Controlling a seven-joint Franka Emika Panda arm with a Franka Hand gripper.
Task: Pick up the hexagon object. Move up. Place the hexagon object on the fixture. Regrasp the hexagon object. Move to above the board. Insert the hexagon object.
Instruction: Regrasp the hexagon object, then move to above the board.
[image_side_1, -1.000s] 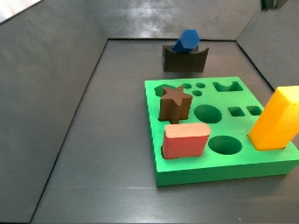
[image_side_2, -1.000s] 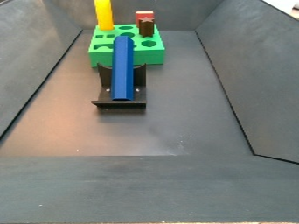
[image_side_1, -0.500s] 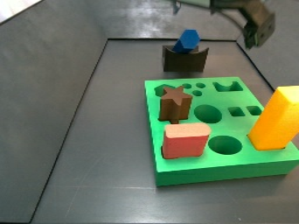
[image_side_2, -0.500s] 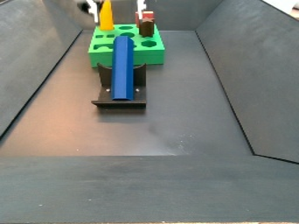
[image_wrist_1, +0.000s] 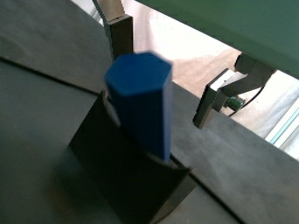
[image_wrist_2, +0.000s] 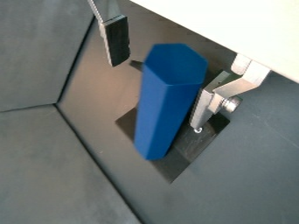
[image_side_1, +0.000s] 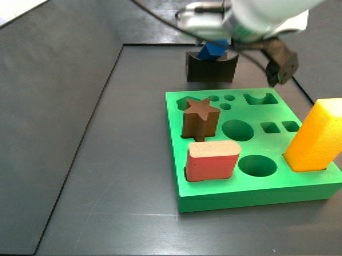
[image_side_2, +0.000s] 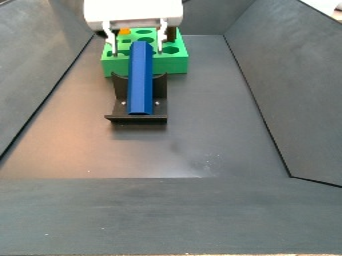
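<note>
Two silver fingers of the gripper (image_wrist_2: 158, 74) stand spread wide on either side of the hexagon object (image_wrist_2: 166, 101) in both wrist views, one dark pad (image_wrist_2: 117, 38) off one face and the other finger (image_wrist_2: 212, 98) close by the opposite face; whether either touches the bar cannot be told. The gripper (image_side_2: 135, 40) sits in the upper left of a side view, just over the far end of the blue bar. The hexagon object (image_side_2: 140, 79) lies lengthwise on the fixture (image_side_2: 138, 112), left of centre in that frame, running from the fixture's near edge toward the board (image_side_2: 186, 60) behind it. Seen from the opposite side, the gripper (image_side_1: 214, 42) occupies the top right, with the bar's blue end (image_side_1: 214, 49) showing above the dark fixture (image_side_1: 210, 69). Below lies the green board (image_side_1: 267, 193), carrying a brown star peg (image_side_1: 201, 115), a reddish rounded block (image_side_1: 213, 160) and a tall orange block (image_side_1: 317, 134) at the right edge.
</note>
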